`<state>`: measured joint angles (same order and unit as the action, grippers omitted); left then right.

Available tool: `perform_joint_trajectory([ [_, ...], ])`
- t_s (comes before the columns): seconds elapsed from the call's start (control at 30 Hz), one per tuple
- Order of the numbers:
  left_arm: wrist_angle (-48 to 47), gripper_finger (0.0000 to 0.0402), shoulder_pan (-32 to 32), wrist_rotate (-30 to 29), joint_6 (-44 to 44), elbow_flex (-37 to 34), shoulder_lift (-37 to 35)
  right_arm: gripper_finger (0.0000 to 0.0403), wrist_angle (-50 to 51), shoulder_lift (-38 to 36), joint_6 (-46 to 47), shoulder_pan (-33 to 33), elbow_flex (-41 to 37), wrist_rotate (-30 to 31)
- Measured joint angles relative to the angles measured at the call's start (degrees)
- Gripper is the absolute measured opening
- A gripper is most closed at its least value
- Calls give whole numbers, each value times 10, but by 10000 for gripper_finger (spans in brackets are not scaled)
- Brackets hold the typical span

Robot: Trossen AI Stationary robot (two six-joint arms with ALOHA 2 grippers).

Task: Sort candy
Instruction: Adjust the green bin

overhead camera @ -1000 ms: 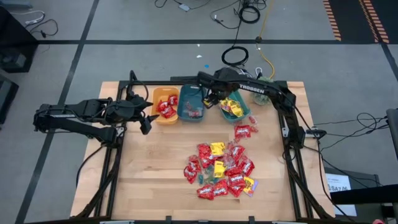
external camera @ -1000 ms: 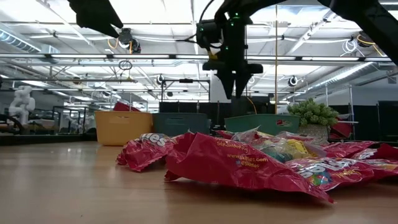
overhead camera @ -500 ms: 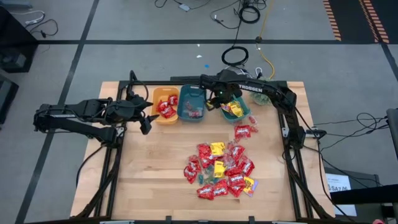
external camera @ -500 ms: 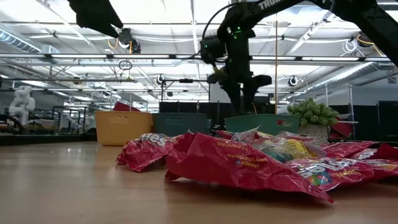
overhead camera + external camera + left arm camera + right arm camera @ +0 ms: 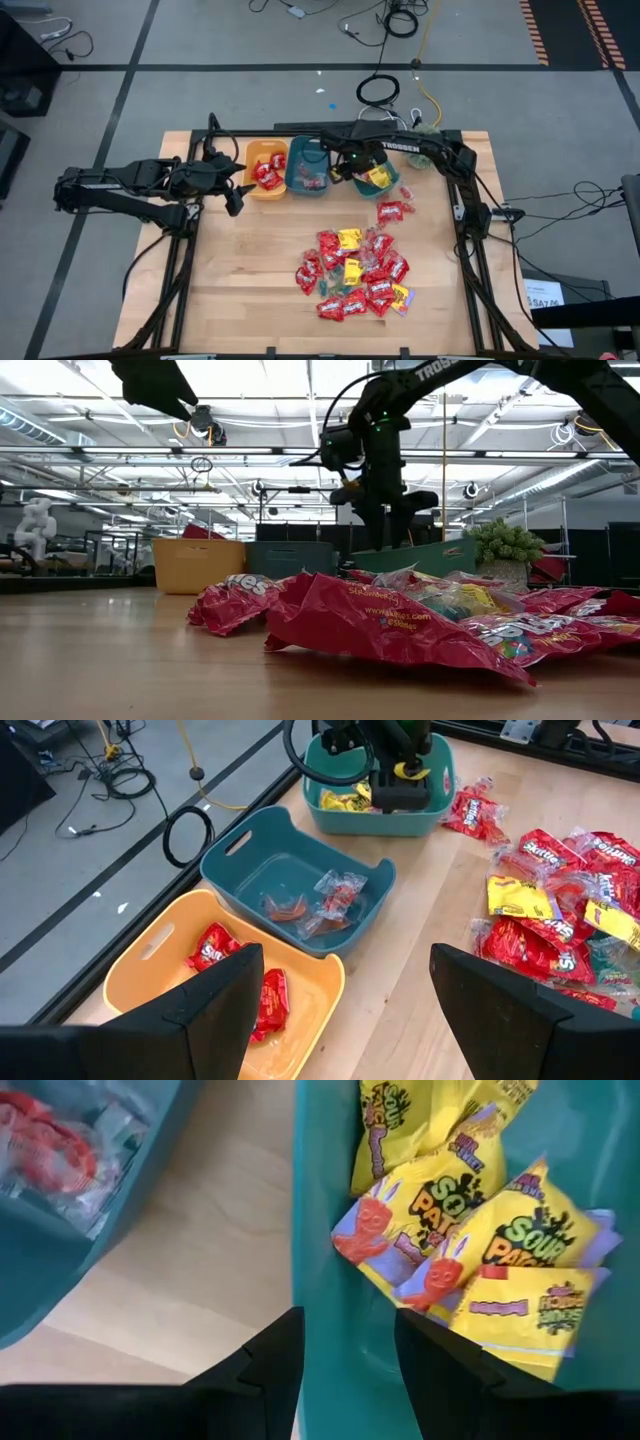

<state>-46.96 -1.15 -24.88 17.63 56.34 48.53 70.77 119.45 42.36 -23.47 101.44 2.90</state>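
Note:
Candy lies in a heap [image 5: 355,270] of red and yellow packets in mid table, with one red packet [image 5: 393,211] apart near the bins. Three bins stand in a row at the far edge. The orange bin [image 5: 264,168] has red packets in it, and the blue-teal bin [image 5: 300,880] has clear wrapped pieces. The teal bin [image 5: 380,180] holds yellow packets [image 5: 470,1210]. My right gripper [image 5: 345,1330] is at that teal bin's left wall. My left gripper [image 5: 345,960] hangs open near the orange bin, touching nothing. My right gripper straddles the teal bin's left wall [image 5: 330,1280], the one facing the blue-teal bin. One finger [image 5: 270,1360] is outside and the other is inside, coming from above and pointing down. In the low view the bin [image 5: 420,557] sits tilted, its rim slanting.
A green spiky plant [image 5: 505,540] stands at the far right corner, just beyond the teal bin. Bare wood [image 5: 250,280] lies left of the candy heap. Cables and dark frame rails run along the table's left and right sides.
My right gripper has come down from above the teal bin and shifted slightly toward the near edge, onto its left wall. The bin's rim, level before in the low view, now slants. My left arm has kept still.

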Motion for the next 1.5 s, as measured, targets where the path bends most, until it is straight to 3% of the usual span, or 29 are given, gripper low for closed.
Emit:
perform_joint_trajectory([
  [0.47, 0, 297, 0, 0, 0, 0, 0, 148, -5, -2, 10, 7, 33, 12],
  [0.8, 0, 297, 0, 0, 0, 0, 0, 145, -34, -2, 26, 5, -26, -17],
  [0.93, 0, 297, 0, 0, 0, 0, 0, 118, -34, -2, 37, 7, -32, -16],
  [1.17, 0, 297, 0, 0, 0, 0, 0, 10, -34, -2, 70, 7, -32, -15],
  [1.5, 0, 297, 0, 0, 0, 0, 0, 2, -56, -2, 183, 7, -6, -31],
])
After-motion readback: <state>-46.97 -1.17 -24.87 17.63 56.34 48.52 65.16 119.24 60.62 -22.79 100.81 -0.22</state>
